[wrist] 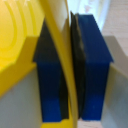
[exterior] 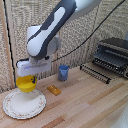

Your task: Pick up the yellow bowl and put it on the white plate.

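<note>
The yellow vessel (exterior: 27, 84) is a small bright-yellow bowl held in the air just above the far part of the white plate (exterior: 24, 103). My gripper (exterior: 31, 78), a white block on the arm, is shut on the bowl's rim. In the wrist view the two dark-blue fingers (wrist: 95, 65) clamp the thin yellow rim (wrist: 64, 70) between them, and the bowl's body (wrist: 17, 40) fills one side. The plate has a faint patterned rim and lies on the wooden table at the exterior view's left.
A blue cup (exterior: 63, 73) stands on the table behind the plate's right. A small orange-yellow block (exterior: 54, 90) lies beside the plate. A toaster oven (exterior: 112, 56) with its door open sits at the exterior view's right. A woven screen stands behind.
</note>
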Controlling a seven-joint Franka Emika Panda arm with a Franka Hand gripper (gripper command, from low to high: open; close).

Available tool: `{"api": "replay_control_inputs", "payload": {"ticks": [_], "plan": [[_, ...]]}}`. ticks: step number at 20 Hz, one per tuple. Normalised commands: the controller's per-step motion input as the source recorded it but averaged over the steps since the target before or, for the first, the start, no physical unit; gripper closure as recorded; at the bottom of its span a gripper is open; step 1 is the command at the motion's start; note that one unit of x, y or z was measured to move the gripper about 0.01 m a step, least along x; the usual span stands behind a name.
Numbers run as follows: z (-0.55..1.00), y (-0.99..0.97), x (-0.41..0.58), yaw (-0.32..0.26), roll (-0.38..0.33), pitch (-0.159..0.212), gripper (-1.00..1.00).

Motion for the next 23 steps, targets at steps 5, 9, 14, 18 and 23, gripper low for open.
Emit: {"api": "replay_control_inputs", "payload": {"ticks": [5,9,14,18,23], "plan": [[-0.42,0.30,0.003,0.010,-0.076,0.046,1.00],[-0.40,0.24,0.036,0.049,-0.064,0.031,1.00],[-0.24,0.08,0.203,0.067,-0.042,-0.010,1.00],[0.17,-0.05,0.139,0.008,0.034,-0.064,-1.00],[0.58,-0.19,0.097,-0.002,0.108,-0.023,-1.00]]}}
